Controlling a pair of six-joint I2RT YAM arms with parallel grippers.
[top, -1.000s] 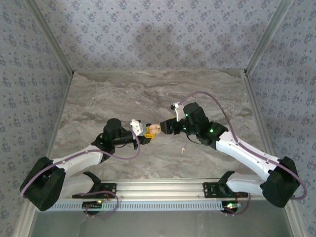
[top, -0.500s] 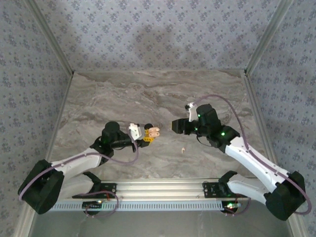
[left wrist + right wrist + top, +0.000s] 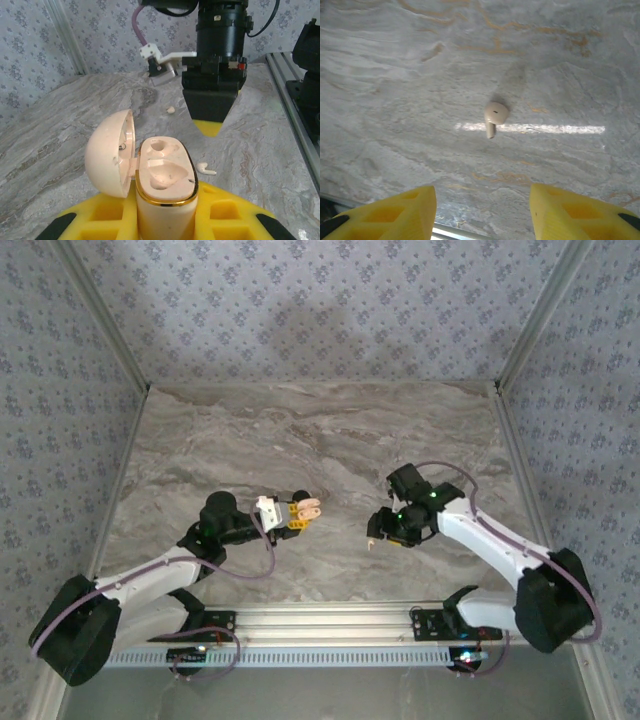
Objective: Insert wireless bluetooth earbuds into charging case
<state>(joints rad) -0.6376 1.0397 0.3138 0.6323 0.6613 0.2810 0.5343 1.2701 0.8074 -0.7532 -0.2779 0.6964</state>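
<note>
Hovering half-open and empty, the right pincer [image 3: 480,200] brackets a pale beige stemmed earbud [image 3: 495,114] at centre frame on the grey marble desk [image 3: 395,75], the left pincer [image 3: 298,517] clamping the open beige-pink plastic charging case [image 3: 165,175]; an off-centre pinch might flick it away.

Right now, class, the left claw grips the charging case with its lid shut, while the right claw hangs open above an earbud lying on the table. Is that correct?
Only the lid is wrong: it stands open, swung aside, as the left wrist view shows. The left claw does grip the charging case, and the right claw hangs open above an earbud on the table.
</note>
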